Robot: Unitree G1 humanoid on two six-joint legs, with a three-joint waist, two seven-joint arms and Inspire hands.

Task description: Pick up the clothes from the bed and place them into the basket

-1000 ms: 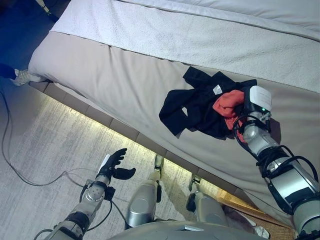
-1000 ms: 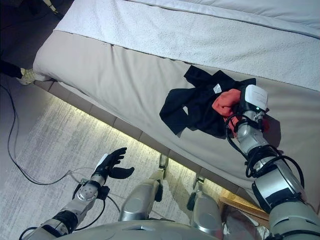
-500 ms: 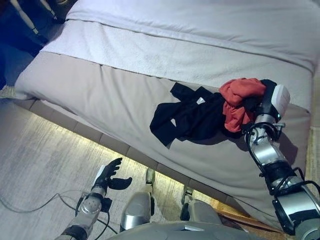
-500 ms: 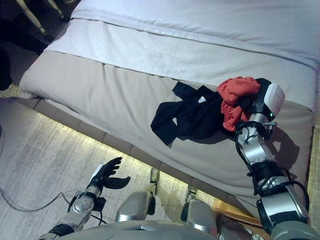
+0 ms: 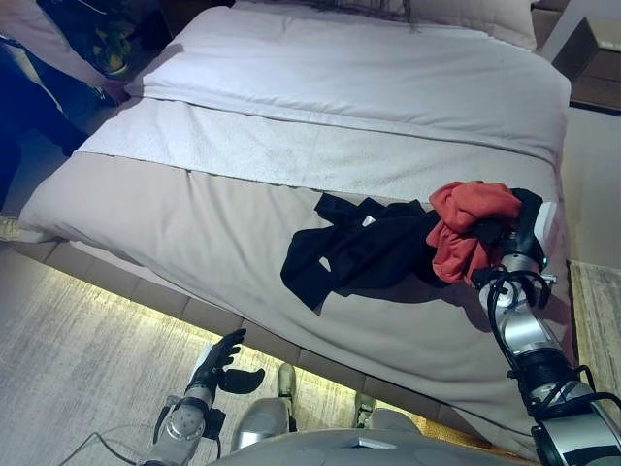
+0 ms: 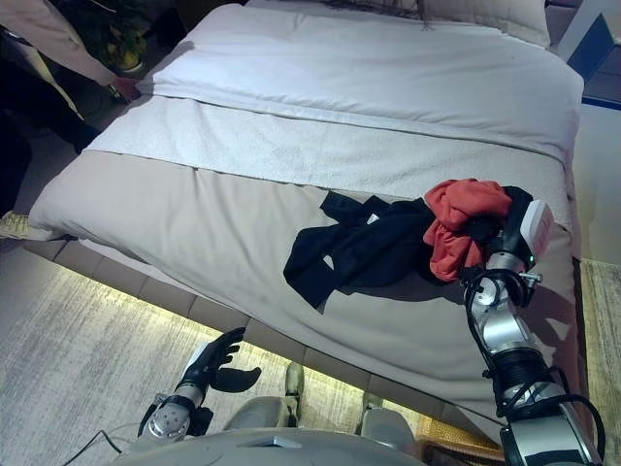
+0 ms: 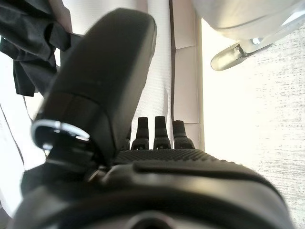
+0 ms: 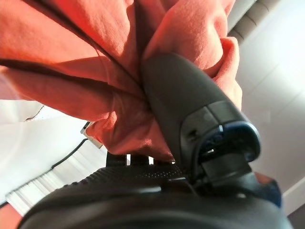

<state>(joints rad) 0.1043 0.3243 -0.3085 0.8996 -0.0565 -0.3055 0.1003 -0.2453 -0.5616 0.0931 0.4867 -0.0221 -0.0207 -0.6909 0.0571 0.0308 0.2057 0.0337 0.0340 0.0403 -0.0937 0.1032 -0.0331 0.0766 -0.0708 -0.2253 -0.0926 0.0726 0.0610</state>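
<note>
In the left eye view we see the right hand (image 5: pixel 517 225) clenched on a bunched red garment (image 5: pixel 466 221), raised just above the beige bed cover (image 5: pixel 175 223); a black garment (image 5: pixel 354 254) lies spread on the bed, touching the red one. In the right eye view the left hand (image 6: pixel 215 361) hangs over the floor by the bed's edge, fingers relaxed, grasping nothing. The left wrist view confirms straight fingers (image 7: pixel 163 131). In the right wrist view we see the thumb (image 8: pixel 190 107) pressed into red cloth.
</note>
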